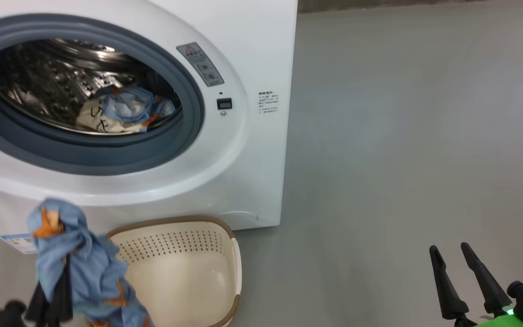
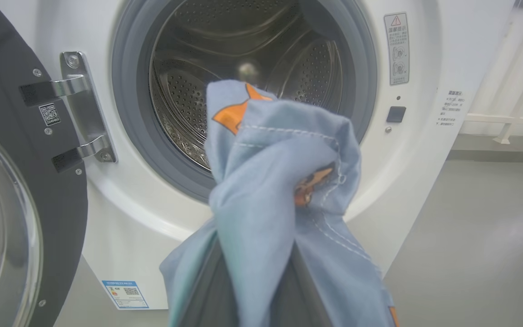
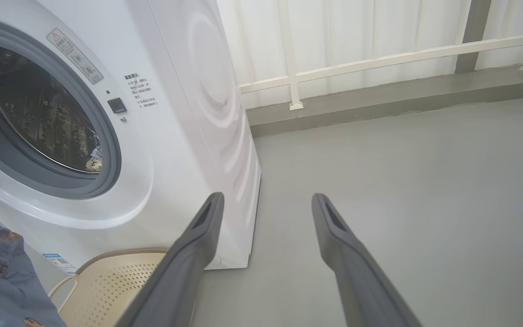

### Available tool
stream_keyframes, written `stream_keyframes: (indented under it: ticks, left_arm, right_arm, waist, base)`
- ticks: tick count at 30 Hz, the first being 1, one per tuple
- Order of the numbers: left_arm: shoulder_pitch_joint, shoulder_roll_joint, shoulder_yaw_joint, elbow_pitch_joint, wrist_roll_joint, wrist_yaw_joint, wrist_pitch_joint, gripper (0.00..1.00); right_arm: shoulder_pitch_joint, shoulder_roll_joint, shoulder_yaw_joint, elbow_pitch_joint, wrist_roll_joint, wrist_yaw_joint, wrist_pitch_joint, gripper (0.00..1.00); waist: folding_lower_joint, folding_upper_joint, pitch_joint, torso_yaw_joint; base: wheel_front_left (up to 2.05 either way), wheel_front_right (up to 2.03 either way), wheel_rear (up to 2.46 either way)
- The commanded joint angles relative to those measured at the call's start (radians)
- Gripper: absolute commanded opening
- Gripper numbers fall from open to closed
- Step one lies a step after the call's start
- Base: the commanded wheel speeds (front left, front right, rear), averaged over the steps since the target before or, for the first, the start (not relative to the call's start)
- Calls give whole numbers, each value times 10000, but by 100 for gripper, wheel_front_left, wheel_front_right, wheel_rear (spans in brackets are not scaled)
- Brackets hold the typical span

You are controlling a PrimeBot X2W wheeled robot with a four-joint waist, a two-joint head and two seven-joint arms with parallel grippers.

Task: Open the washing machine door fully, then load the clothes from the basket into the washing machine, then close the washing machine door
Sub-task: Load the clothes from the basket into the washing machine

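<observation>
Step one done: washing machine door (image 2: pixel 21 181) swung wide, hinged at the left of the washing machine (image 1: pixel 252 54) opening. Loading underway. One piece of the clothes (image 1: pixel 123 111), light blue with a cream patch, lies at the bottom of the drum (image 2: pixel 189 104) inside the machine. A second light-blue garment (image 1: pixel 80 263) with orange figures is pinched in the left gripper (image 1: pixel 55 295), fingers pressed together on the bunched fabric. Held raised in front of the machine, below the opening, not yet past the grey seal (image 1: pixel 189 91).

Basket (image 1: pixel 177 247) sits on the floor (image 1: pixel 402 136) right against the machine's front, under the opening. Inside looks bare where visible, but the left corner is hidden behind the hanging garment, so cannot tell whether anything is left there.

Right gripper (image 1: pixel 449 249) hangs well to the right of the machine, fingers spread wide, holding nothing.

Left to do, by judgement: lift the held garment into the drum and release, check the basket corner, then swing the door shut. Likely past halfway, door closing untouched.
</observation>
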Motion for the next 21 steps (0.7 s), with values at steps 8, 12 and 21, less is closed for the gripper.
stream_keyframes:
  ticks: [8, 12, 21]
  left_arm:
    - [-2337, 820, 238, 403, 13, 45, -109, 0]
    - [-3487, 1161, 227, 994, -21, 39, -106, 0]
    - [-6062, 1845, 87, 2940, -293, 23, -55, 0]
  right_arm:
    - [-804, 75, 275, -276, -33, 73, -80, 100]
    - [-1057, 198, 305, -279, -79, 73, -80, 100]
    - [-1574, 478, 422, -307, -154, 73, -80, 100]
  waist:
    - [0, -1, 935, -314]
    - [0, -1, 1341, -500]
    - [0, -1, 2171, -914]
  base:
    - [0, 0, 0]
    - [0, 0, 0]
    - [0, 0, 0]
